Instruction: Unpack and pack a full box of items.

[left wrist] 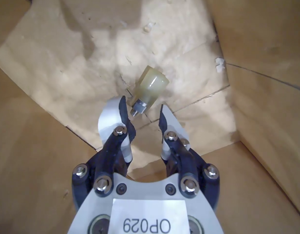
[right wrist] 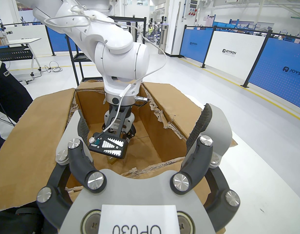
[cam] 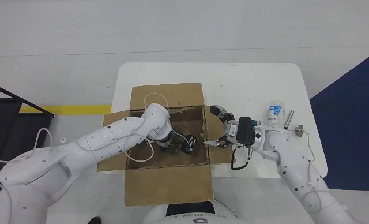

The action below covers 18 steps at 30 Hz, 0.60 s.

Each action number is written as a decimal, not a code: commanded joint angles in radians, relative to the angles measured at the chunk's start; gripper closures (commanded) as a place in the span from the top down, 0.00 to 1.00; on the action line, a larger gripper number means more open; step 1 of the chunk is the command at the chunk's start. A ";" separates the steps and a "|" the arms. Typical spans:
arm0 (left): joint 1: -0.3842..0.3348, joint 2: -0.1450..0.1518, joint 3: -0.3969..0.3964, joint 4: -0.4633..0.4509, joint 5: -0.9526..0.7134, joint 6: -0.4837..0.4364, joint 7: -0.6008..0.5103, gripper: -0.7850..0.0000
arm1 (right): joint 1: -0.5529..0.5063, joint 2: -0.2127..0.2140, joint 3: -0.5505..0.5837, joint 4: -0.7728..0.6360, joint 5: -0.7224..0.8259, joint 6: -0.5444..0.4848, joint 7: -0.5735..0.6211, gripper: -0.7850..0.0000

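- White table (cam: 248,79): smooth top, rounded corners.
- On its near-left part: cardboard box (cam: 167,97), all 4 flaps folded out, edges torn & ragged. Inside floor is rough, top paper layer peeled off.
- L arm's wrist is inside the box. The left gripper (left wrist: 143,104) is low over the floor, fingers partly apart, gripping nothing.
- The right gripper (right wrist: 144,113) is spread wide & empty, at the box's right wall, above the right flap.
- On the table right of the box, close together: small clear bottle (cam: 275,112) w/ blue label, thin metal tube (cam: 289,119), small metal fitting (cam: 298,130).
- Task item: small yellowish translucent plug (left wrist: 151,87), metal nut & threaded stud at one end, lying tilted on the box floor. Stud end sits btw the left gripper's fingertips; can't tell if touching.
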 commanded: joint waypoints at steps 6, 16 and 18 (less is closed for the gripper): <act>-0.005 -0.012 0.000 0.020 0.002 0.001 0.013 0.00 | 0.000 0.000 0.000 0.000 0.000 0.000 -0.001 1.00; -0.013 0.054 -0.034 0.014 0.063 0.001 0.169 0.00 | 0.000 0.000 0.000 0.000 0.000 0.000 -0.001 1.00; -0.003 0.073 -0.049 0.003 0.083 0.001 0.194 0.00 | 0.000 0.000 0.000 0.000 0.000 0.000 -0.001 1.00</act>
